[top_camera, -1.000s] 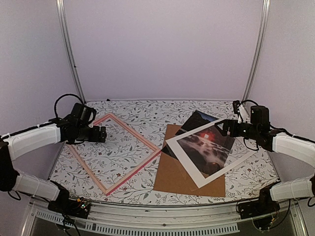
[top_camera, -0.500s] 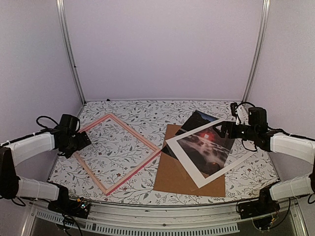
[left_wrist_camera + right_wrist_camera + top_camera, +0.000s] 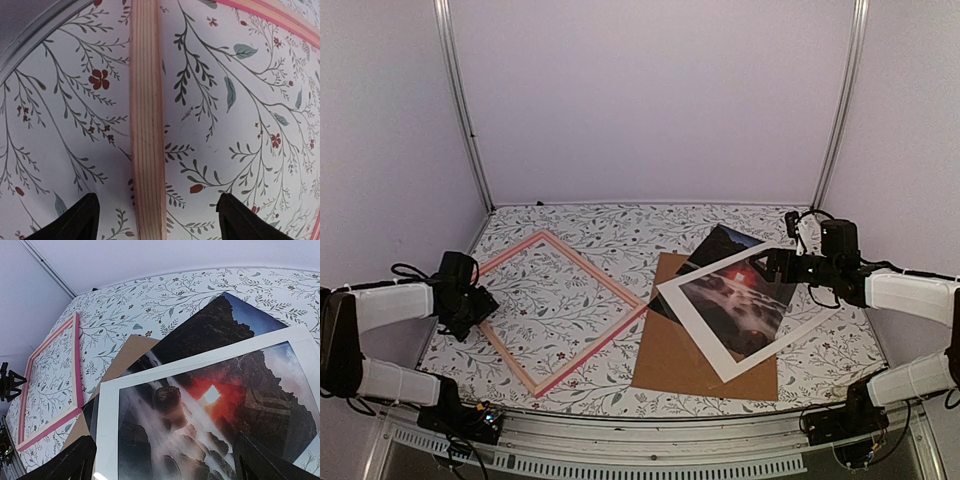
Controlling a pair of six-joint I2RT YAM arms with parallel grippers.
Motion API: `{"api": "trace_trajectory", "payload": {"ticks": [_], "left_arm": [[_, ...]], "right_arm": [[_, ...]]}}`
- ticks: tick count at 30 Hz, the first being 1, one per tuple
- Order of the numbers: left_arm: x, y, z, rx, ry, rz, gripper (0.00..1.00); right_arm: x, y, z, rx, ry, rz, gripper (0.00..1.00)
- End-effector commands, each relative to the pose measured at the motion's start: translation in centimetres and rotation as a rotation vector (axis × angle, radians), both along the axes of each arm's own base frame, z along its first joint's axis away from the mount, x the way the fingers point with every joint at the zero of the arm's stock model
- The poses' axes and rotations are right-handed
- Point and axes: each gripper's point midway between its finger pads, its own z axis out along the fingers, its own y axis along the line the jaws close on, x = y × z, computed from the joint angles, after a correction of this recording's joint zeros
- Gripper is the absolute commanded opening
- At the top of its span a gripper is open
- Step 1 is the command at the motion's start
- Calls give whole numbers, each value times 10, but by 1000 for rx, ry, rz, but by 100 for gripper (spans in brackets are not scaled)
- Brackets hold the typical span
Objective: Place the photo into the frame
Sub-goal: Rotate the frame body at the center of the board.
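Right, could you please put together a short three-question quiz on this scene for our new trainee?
1. Which item lies on top of the photo? A) white mat B) brown backing board C) nothing
2. Fill in: the open fingers of the left gripper straddle one wooden ___ of the frame.
3. True or false: the photo already lies inside the frame.
Key: 1 A; 2 rail; 3 false.

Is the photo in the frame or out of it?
Out. The photo lies under the white mat, on the brown board; the frame beside them encloses only tablecloth.
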Motion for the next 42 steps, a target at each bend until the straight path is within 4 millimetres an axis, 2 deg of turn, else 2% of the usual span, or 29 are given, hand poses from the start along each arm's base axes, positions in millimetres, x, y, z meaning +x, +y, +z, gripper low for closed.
{"api": "trace_trajectory", "payload": {"ticks": [1, 7, 12, 18, 23, 28, 36, 42], "left_arm": [[9, 3, -4, 8, -37, -7, 78], [23, 0, -8, 30, -47, -90, 47], [41, -2, -4, 68, -49, -182, 30], [70, -2, 4, 135, -53, -279, 21], [95, 2, 11, 214, -22, -361, 10], [114, 1, 7, 261, 30, -452, 2], [129, -20, -5, 227, 25, -635, 0], [137, -35, -18, 180, 49, -743, 0]], "right_arm": [[-1, 6, 2, 17, -13, 20, 99], [-1, 5, 3, 18, -19, 18, 99], [-2, 6, 5, 20, -22, 20, 99], [-1, 8, 10, 32, -29, 33, 99], [-2, 10, 11, 36, -17, 41, 99], [-1, 10, 10, 32, 3, 38, 99], [4, 2, 11, -20, 33, 0, 99], [5, 4, 12, -11, 56, 1, 99]]}}
